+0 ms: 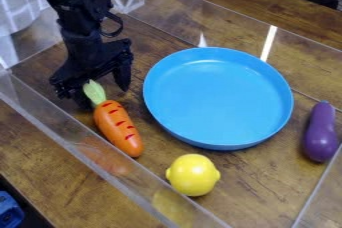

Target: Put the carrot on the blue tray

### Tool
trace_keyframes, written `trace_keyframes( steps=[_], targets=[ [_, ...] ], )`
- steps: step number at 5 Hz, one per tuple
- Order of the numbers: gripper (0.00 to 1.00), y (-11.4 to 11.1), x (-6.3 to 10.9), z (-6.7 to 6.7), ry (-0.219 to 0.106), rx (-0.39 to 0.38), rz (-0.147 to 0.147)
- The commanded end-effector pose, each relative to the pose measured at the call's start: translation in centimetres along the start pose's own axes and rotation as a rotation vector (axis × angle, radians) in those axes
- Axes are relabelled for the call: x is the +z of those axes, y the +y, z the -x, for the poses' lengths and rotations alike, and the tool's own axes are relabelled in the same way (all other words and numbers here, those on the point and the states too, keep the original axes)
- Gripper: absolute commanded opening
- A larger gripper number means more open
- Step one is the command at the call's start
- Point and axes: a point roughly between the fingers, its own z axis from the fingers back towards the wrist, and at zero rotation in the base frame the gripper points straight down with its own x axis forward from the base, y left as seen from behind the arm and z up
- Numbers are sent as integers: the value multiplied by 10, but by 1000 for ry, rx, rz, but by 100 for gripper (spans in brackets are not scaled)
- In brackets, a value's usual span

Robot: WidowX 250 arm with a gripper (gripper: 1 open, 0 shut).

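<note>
one carrot (118,127) lies just beside the blue tray (218,99) rim, near the clear front wall (80,157); the gripper (91,81) hangs spread wide over its leafy top, wooden table (254,187) beneath.

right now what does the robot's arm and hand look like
The arm is black all over, built of blocky segments with dark cabling along it. It ends in a black hand with two slim, dark fingers splayed from a wider bracket. No markings or labels can be made out.
</note>
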Motion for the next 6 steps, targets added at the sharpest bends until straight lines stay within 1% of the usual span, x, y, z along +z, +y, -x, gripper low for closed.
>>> trace_keyframes(
  steps=[1, 2, 4, 5, 6],
  targets=[
    [100, 3, -6, 4, -15, -20, -11],
    [100, 6, -8, 1, -27, -37, -13],
    [100, 3, -17, -11, -86, 41, -37],
    [100, 16, -17, -6, -95, 88, -54],
    [100, 18, -14, 9, -94, 78, -60]
  ],
)
